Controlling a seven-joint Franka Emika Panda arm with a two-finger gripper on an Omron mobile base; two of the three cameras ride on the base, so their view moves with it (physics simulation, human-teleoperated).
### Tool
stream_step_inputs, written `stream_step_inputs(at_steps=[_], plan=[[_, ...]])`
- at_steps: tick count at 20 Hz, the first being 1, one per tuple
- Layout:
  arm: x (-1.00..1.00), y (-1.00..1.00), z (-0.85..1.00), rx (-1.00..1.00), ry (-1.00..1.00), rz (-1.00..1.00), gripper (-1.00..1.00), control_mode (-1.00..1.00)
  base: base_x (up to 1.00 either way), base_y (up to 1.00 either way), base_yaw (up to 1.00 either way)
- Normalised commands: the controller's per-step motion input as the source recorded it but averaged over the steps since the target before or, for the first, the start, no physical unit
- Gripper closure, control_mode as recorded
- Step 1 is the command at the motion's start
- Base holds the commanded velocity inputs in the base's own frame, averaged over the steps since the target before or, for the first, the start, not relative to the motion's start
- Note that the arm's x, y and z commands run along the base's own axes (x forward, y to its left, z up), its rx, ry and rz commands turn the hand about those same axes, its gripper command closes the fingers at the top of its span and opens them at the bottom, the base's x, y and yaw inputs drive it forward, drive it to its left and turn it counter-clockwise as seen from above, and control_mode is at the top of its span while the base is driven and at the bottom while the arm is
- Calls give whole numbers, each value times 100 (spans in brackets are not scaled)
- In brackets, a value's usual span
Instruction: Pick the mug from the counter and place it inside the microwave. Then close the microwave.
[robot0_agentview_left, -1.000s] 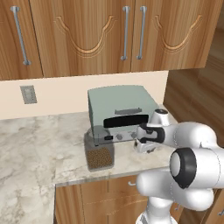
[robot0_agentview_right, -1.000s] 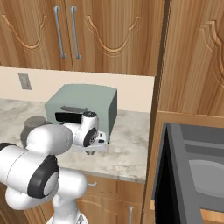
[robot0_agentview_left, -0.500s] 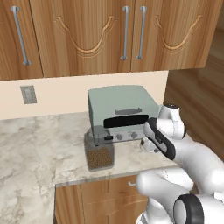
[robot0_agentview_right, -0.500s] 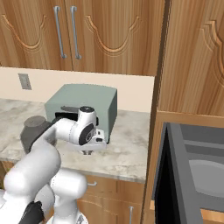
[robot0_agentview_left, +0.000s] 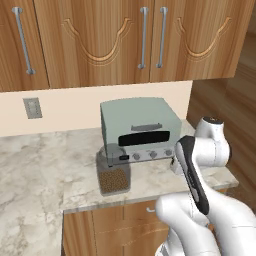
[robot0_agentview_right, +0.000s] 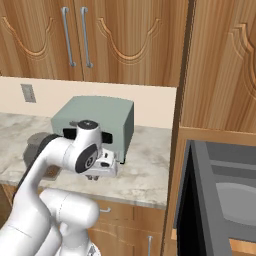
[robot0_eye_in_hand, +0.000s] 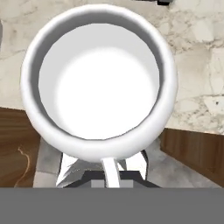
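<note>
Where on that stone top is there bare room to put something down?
The counter is bare left of the glass jar, up to the wall. A second bare patch lies right of the toaster oven, toward the tall cabinet. It is crowded in front of the oven, around jar and arm.

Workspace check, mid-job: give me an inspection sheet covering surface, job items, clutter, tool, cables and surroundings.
Surface: marbled counter, wooden cabinet fronts below.
Job's things: white mug upright at the tool, handle toward the fingertips; microwave at right, door open, grey cavity showing.
Clutter: pale green toaster oven; glass jar of brown bits in front of it.
Tool: tool shut on the mug's handle, near the counter's right end.
Cables: nothing seen.
Surroundings: wooden wall cabinets with bar handles; wall outlet.
</note>
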Motion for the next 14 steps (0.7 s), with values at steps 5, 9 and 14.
stream_step_inputs(at_steps=[5, 9, 14], plan=[[-46, 0, 81, 0, 0, -16, 100, -100, 0, 0, 0], [-30, -1, 89, 0, 0, -11, 100, -100, 0, 0, 0], [-28, 0, 79, 0, 0, -3, 100, -100, 0, 0, 0]])
